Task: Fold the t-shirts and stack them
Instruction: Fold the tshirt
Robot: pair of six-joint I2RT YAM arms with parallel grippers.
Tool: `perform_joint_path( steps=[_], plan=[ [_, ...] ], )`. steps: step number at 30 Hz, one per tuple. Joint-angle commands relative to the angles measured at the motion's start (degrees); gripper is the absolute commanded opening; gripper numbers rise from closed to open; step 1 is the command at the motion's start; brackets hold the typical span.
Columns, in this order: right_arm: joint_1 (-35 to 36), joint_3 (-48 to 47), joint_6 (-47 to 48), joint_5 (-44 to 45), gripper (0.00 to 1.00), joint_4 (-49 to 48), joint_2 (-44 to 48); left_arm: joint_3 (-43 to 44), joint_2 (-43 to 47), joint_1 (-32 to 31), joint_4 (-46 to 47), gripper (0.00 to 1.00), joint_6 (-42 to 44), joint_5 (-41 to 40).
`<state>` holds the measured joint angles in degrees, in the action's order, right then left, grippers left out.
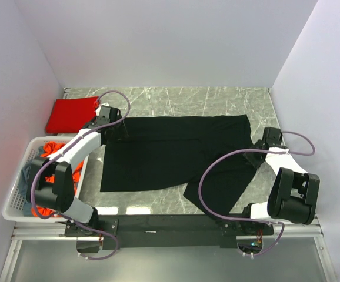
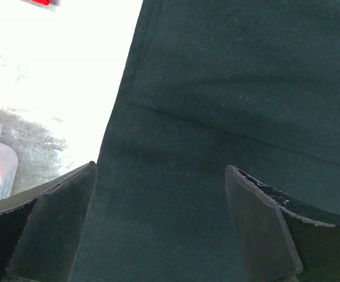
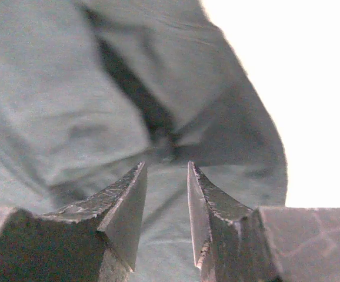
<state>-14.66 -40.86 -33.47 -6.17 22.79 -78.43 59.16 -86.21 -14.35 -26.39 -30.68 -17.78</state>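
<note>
On the surface (image 1: 176, 100), the black t-shirt (image 1: 170, 155) is lying spread (limp cloth, best pinched at corners), left gripper (image 2: 161, 170) gaping wide over it, right gripper (image 3: 167, 167) hovering narrowly parted, empty.

L tool (image 2: 160, 173) spread wide, R tool (image 3: 166, 170) ajar

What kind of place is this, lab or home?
Likely a lab test cell: plain white partition walls box in a grey marble-pattern tabletop, with a large black t-shirt spread flat and a white perforated plastic basket.
</note>
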Motion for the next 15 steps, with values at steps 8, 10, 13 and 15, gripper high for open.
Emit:
perform_joint_path(
  steps=[8, 10, 13, 15],
  plan=[
    [-4.15, 3.86, -0.89, -5.16, 0.38, -8.10, -0.93, 1.58, 1.05, -0.24, 0.64, 0.95, 0.88, 0.64],
    [-4.24, 3.60, -0.98, -6.22, 0.38, -8.63, -0.93, 1.66, 0.96, -0.33, 0.55, 0.95, 0.88, 0.73],
    [-4.33, 3.07, -1.15, -6.39, 0.37, -8.55, -0.23, 1.58, 0.87, -0.33, 0.64, 0.95, 0.88, 0.73],
    [-4.24, 2.72, -1.07, -6.13, 0.37, -8.20, 0.12, 1.58, 0.87, -0.33, 0.55, 0.95, 0.88, 0.64]
  ],
)
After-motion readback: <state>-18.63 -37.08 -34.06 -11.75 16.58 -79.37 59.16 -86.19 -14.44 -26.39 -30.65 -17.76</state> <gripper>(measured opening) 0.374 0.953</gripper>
